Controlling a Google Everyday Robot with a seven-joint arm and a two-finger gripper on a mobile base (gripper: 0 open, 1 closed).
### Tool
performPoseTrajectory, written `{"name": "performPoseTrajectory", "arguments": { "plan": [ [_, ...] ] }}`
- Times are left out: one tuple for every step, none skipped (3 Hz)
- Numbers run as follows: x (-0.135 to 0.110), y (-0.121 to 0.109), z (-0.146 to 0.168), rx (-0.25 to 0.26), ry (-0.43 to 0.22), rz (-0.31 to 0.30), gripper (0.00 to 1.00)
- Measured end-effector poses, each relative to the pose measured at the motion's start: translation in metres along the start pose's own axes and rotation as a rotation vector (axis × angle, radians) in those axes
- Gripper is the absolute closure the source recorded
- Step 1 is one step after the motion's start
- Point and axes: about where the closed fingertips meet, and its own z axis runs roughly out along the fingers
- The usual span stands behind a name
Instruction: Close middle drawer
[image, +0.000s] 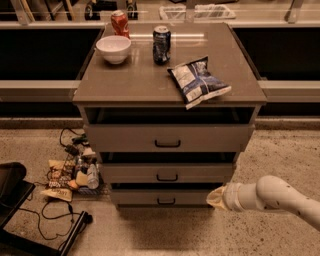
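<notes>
Gripper (215, 198) hung low at the right of the cabinet (145, 85), just beside the right end of the bottom drawer (145, 196); whether it was clenched or released could not be told. The middle drawer (135, 173) lay up and left of it, its front running left to right and standing slightly out, so the push would likely go toward the far side.

Hand (216, 198) right of bottom drawer (145, 197), below middle drawer (195, 173) right end

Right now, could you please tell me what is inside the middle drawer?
Only a dark gap shows above the front of the middle drawer; its contents are hidden under the top drawer. The tool is low right, beside the bottom drawer.
</notes>
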Motion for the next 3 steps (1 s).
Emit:
{"name": "performPoseTrajectory", "arguments": {
  "plan": [
    [0.013,0.025,-0.063,-0.009,0.106,-0.051,1.0],
    [0.017,0.029,-0.137,0.035,0.229,-0.076,1.0],
    [0.009,0.016,-0.209,0.095,0.388,-0.1,1.0]
  ]
}}
